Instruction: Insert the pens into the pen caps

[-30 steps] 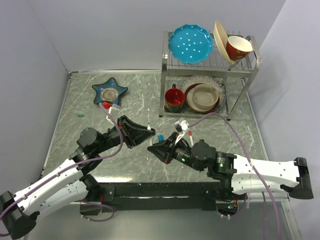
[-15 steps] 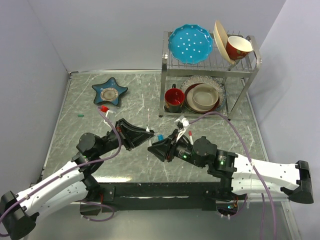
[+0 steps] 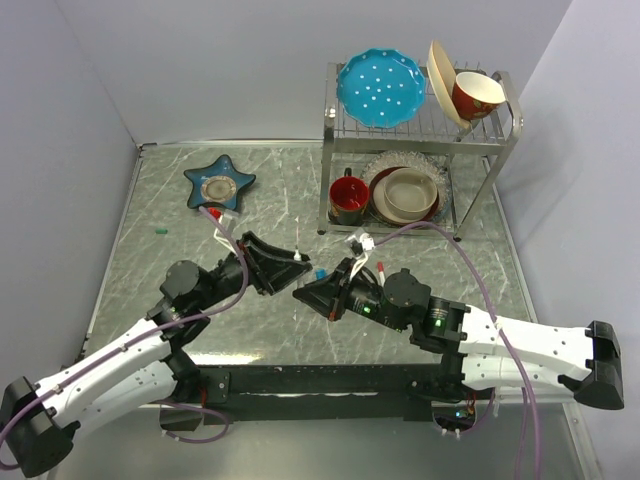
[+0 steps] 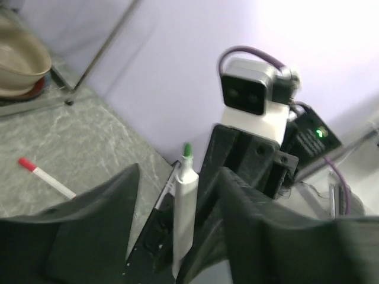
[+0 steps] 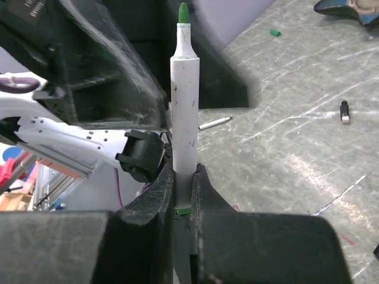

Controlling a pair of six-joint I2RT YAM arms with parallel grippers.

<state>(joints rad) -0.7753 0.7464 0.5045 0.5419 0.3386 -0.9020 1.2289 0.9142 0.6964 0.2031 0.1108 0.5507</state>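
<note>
My right gripper [image 5: 185,174] is shut on the lower end of a white pen [image 5: 184,112] with a green tip, which stands straight up out of its jaws. My left gripper [image 4: 180,177] is open, and the same white pen [image 4: 185,213] stands between its spread fingers [image 4: 95,219]. In the top view both grippers meet tip to tip at the table's middle, left gripper [image 3: 298,263] above right gripper [image 3: 299,289]. A blue cap [image 3: 321,274] lies just right of them. A red-tipped pen [image 4: 44,176] lies on the table. A teal cap [image 5: 275,32], a black cap [image 5: 344,110] and a thin white pen [image 5: 215,123] lie farther off.
A dish rack [image 3: 480,150] holding plates, bowls and a red mug stands at the back right. A dark blue star-shaped dish [image 3: 218,182] sits at the back left. The teal cap [image 3: 160,231] lies near the table's left edge.
Both grippers stay tip to tip near the table's middle, shifting only slightly. The top view is too coarse to show any change in the jaws.
</note>
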